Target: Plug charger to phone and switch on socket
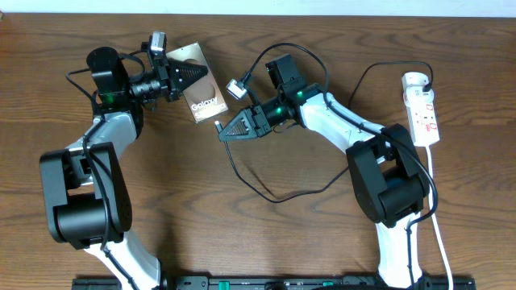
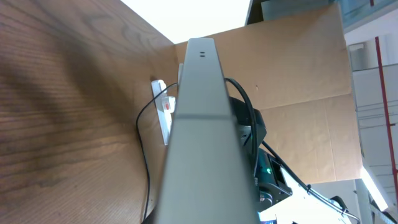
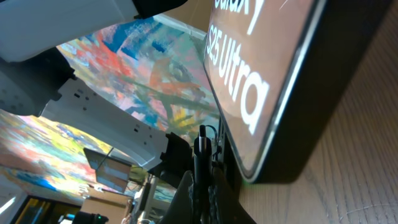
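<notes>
Left gripper is clamped on the far end of the phone, which is held face up above the table, left of centre. Right gripper is pressed together, pinching the plug end of the charger right at the phone's near end. I can't tell if it's seated. The cable loops near me. The socket sits at the far right.

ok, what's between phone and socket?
Overhead shows it: the right arm, its claw right beside the phone, and the charger looping over the table. The socket lies beyond the arm.
</notes>
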Robot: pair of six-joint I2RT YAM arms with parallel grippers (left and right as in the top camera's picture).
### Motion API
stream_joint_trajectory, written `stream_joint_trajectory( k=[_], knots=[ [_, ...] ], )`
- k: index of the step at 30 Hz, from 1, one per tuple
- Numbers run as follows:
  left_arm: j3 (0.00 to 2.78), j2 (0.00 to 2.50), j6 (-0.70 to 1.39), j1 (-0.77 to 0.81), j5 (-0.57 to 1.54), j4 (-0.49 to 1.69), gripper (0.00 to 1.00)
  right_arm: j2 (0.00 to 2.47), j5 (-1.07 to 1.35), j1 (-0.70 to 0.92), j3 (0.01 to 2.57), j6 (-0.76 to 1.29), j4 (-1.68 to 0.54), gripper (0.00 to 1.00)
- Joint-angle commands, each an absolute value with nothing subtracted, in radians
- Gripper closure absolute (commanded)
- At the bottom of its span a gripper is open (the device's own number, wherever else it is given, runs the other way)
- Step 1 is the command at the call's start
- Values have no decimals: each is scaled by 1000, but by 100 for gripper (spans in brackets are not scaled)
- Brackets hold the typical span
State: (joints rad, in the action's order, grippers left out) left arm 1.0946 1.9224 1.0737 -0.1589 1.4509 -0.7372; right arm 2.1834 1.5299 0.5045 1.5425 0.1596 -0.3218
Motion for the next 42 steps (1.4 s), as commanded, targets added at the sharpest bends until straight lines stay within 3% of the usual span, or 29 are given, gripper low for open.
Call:
stream_joint_trajectory(
  k=[1,42],
  knots=[
    [1117,1909,1078,-145,1447,-748,93,2195,1543,501,1538,186,-313,99],
    [1117,1909,1099,-121,1435,-796,93,2196,1530,469,1538,193,-295,99]
  ],
)
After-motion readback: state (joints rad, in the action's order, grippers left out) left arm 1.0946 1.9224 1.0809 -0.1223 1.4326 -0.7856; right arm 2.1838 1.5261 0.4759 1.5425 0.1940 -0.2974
